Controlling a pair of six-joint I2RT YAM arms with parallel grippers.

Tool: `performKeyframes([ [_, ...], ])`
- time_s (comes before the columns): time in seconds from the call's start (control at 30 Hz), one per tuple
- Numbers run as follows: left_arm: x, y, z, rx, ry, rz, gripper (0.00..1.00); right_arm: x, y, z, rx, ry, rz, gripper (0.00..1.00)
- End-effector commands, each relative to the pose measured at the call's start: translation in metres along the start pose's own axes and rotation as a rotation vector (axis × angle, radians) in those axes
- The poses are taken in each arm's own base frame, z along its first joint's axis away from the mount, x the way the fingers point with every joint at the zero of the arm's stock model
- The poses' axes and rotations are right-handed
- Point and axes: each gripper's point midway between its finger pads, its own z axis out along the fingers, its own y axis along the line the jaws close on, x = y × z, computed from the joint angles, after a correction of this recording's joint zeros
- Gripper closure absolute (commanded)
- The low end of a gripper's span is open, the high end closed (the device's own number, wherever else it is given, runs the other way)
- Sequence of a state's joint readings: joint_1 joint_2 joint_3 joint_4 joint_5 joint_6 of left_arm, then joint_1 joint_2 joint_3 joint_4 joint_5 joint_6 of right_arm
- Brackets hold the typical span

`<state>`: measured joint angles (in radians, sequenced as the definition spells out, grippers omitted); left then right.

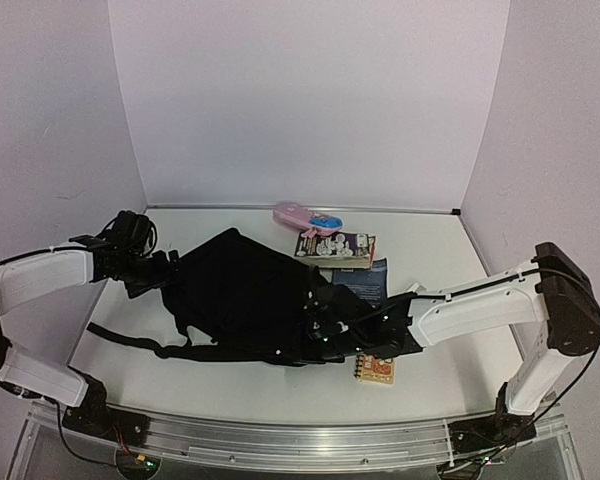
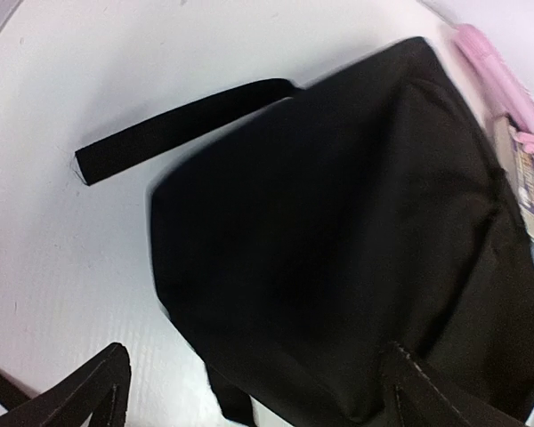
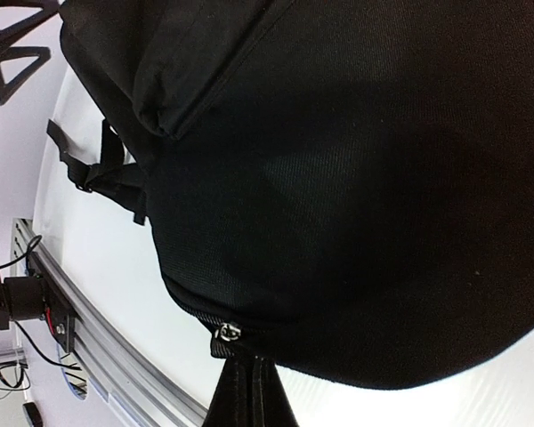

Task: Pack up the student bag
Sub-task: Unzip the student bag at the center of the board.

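The student bag (image 1: 245, 295) lies flat on the bench (image 1: 230, 375) at mid-frame in the overhead view, with its straps trailing to the lower left. The left jaws stand spread wide at the bag's left edge, fingers (image 2: 102, 391) in the wrist view's bottom corners. The right jaws are pressed together at its lower right rim, just below the zipper pull (image 3: 224, 333); whether they pinch fabric I cannot tell.
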<state>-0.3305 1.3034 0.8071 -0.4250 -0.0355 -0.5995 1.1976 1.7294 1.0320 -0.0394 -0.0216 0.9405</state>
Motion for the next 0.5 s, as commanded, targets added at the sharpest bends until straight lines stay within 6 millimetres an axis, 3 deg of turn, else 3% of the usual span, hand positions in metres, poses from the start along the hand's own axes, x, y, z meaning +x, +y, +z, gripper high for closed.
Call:
performKeyframes([
  [0.0, 0.001, -0.026, -0.04, -0.016, -0.074, 0.132, 0.01, -0.016, 0.017, -0.012, -0.096, -0.04, 0.004, 1.0],
  [0.13, 0.029, -0.066, -0.054, 0.064, -0.062, 0.307, 0.01, -0.018, 0.015, -0.013, -0.098, -0.045, 0.013, 1.0],
  [0.3, 0.095, -0.136, -0.061, 0.27, -0.019, 0.623, 0.02, -0.017, 0.009, -0.013, -0.091, -0.05, 0.034, 1.0],
  [0.47, 0.143, -0.18, -0.063, 0.427, 0.018, 0.773, 0.04, -0.017, 0.004, -0.015, -0.088, -0.06, 0.059, 1.0],
])
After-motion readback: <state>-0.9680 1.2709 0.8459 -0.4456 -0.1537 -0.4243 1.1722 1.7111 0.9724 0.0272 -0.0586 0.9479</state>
